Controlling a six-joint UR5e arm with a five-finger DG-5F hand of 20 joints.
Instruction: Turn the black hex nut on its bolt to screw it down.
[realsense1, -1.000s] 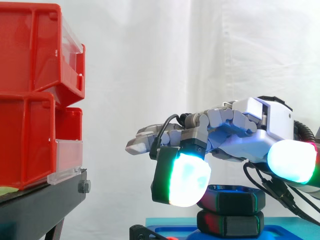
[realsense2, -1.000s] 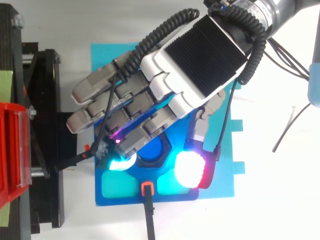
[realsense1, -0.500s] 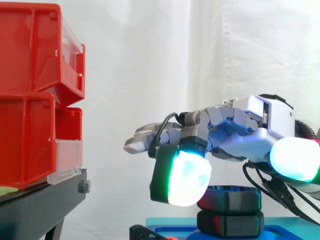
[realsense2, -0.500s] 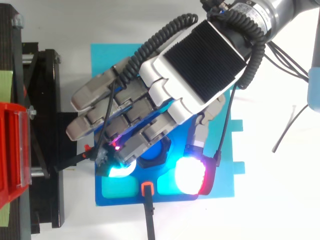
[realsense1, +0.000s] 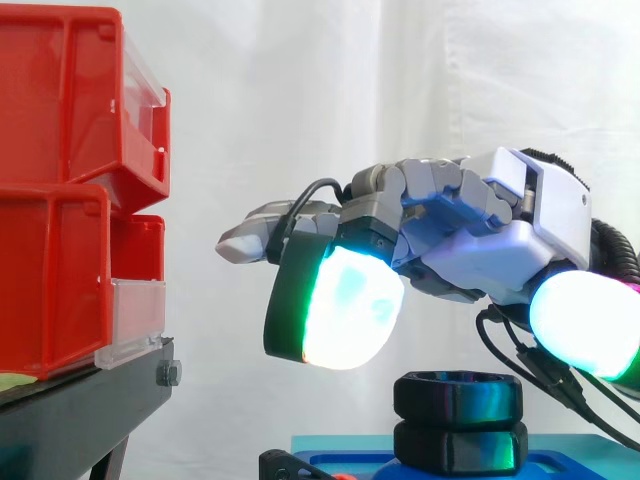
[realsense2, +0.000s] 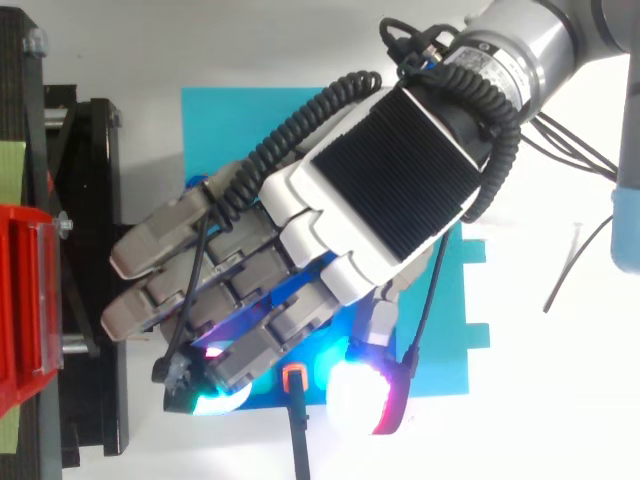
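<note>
Black nut (realsense1: 458, 397) sits at lower right in the side view, stacked on a second black hex piece (realsense1: 458, 445). Both are on a cyan mat (realsense2: 228, 122) on the white surface (realsense2: 560, 400). The hand (realsense1: 470, 250) hovers above the nut with a clear gap, fingers loosely apart, holding nothing. One glowing pad (realsense1: 345, 305) hangs to the nut's left, another (realsense1: 585, 325) to its right. Red bins (realsense1: 60, 190) on a black stand (realsense1: 80, 410) at left, well apart.
</note>
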